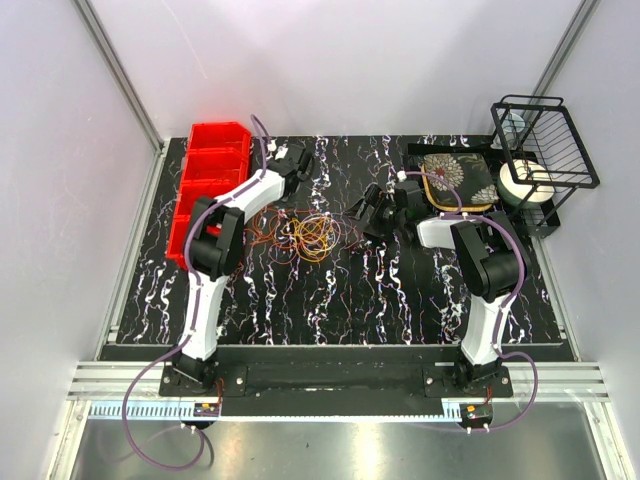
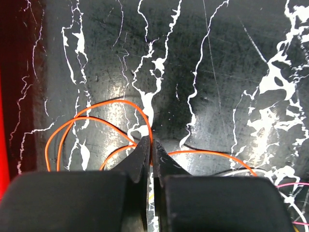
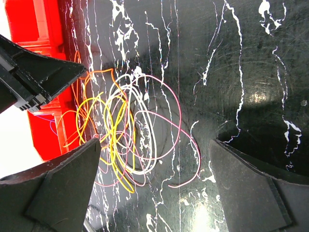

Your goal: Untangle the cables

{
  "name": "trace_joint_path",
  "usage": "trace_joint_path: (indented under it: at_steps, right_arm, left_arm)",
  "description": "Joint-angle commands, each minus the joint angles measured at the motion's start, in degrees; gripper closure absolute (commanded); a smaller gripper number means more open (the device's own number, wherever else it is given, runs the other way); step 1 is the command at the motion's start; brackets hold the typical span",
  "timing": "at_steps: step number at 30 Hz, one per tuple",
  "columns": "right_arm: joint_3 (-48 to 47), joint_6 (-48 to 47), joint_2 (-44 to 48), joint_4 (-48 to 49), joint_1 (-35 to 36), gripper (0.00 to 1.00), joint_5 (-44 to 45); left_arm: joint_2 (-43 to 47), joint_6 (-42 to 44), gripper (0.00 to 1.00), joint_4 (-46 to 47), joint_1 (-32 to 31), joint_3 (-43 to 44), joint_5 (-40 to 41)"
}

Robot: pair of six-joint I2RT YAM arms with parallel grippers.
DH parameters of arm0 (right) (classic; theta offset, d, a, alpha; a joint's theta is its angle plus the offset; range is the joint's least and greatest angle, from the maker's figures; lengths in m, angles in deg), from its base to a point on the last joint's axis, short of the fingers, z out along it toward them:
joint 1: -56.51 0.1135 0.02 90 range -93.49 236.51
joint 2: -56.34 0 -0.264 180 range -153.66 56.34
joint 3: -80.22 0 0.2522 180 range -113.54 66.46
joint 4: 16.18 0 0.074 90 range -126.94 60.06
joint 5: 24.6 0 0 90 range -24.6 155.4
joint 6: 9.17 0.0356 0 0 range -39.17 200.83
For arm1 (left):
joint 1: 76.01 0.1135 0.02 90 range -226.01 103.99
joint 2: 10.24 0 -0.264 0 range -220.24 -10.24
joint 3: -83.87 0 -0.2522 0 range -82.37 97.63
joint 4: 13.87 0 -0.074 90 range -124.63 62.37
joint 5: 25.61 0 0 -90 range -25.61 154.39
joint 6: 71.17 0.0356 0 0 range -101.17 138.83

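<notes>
Your left gripper (image 2: 152, 145) has its jaws pressed together on a thin orange cable (image 2: 96, 108), near the red bin (image 1: 212, 175) at the far left of the worktop (image 1: 350, 290). The cables (image 1: 308, 235) lie tangled left of centre. Your right gripper (image 3: 154, 145) hangs just beside them, jaws wide apart.

Black marble-look table (image 1: 330, 300) w/ white veins, pale walls (image 1: 350, 60) & alu rail (image 1: 110, 382) in front.
</notes>
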Motion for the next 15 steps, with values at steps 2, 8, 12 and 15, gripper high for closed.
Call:
trace_joint_path:
  at_steps: [2, 8, 12, 15]
  right_arm:
    - [-1.50, -0.36, 0.36, -0.36, 0.31, 0.00, -0.30]
    - [-1.42, -0.27, 0.63, -0.54, 0.40, 0.00, -0.48]
    - [-1.59, -0.19, 0.72, -0.63, 0.40, 0.00, -0.65]
    - [-1.50, -0.01, 0.72, -0.63, 0.40, 0.00, -0.74]
  left_arm:
    - [2.02, 1.94, 1.00, -4.44, 0.39, 7.29, 3.15]
    - [15.18, 5.80, 1.00, -7.35, 1.44, 18.17, -1.58]
    - [23.37, 7.48, 1.00, -7.09, 1.44, 27.06, -5.01]
    - [31.87, 8.71, 1.00, -1.39, 1.44, 28.76, -8.53]
